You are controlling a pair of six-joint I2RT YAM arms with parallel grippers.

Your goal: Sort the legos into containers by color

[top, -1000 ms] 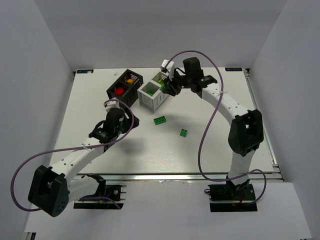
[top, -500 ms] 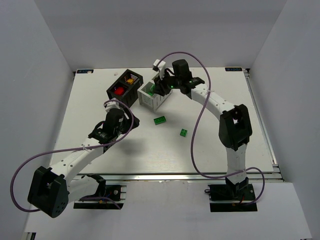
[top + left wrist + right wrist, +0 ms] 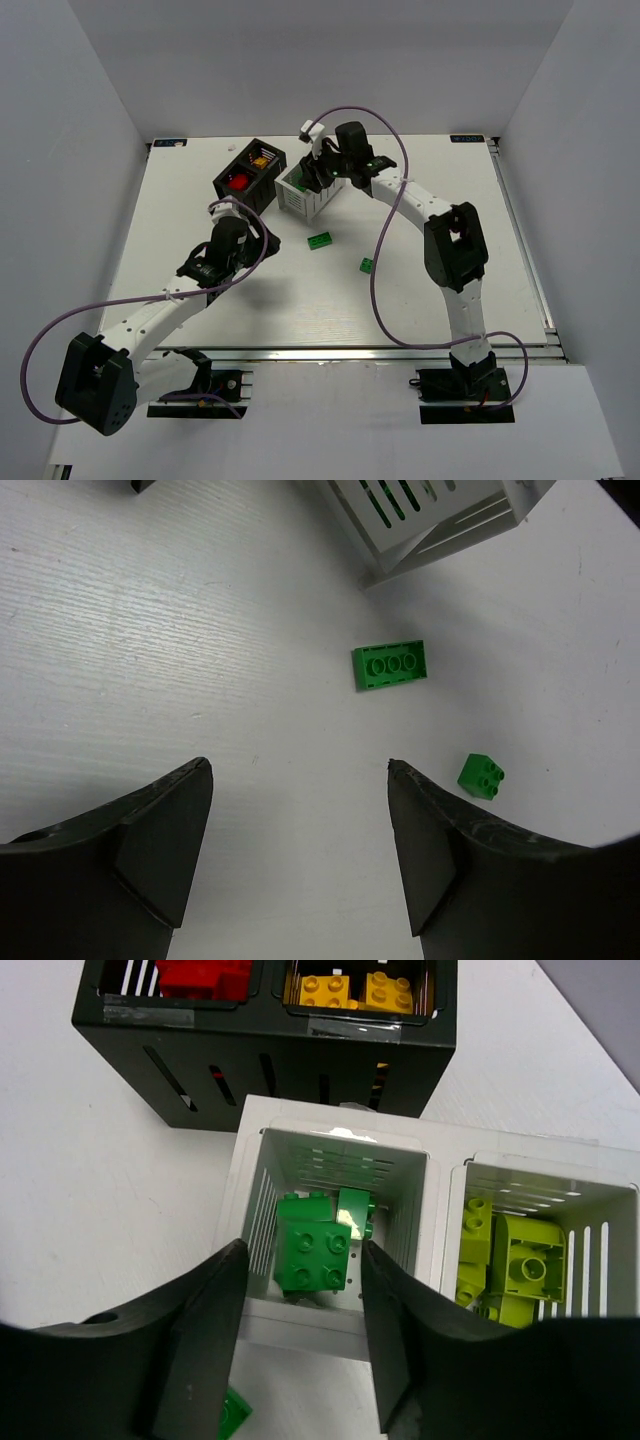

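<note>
The right gripper [image 3: 300,1258] has swung left over the white rack [image 3: 340,1125], jaws apart, its green brick [image 3: 312,1255] lying in the rack's green compartment. The left gripper [image 3: 300,770] stays open above the counter [image 3: 150,630] near the rack.

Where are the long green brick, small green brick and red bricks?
long green brick [image 3: 390,665], left wrist view, middle stud
small green brick [image 3: 481,776], left wrist view, top
red bricks [image 3: 205,975], right wrist view, top

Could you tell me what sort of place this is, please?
Probably a robotics lab test cell: a white table boxed in by plain walls, left arm and right arm bolted at its near edge, toy bricks and slatted racks as props.
</note>
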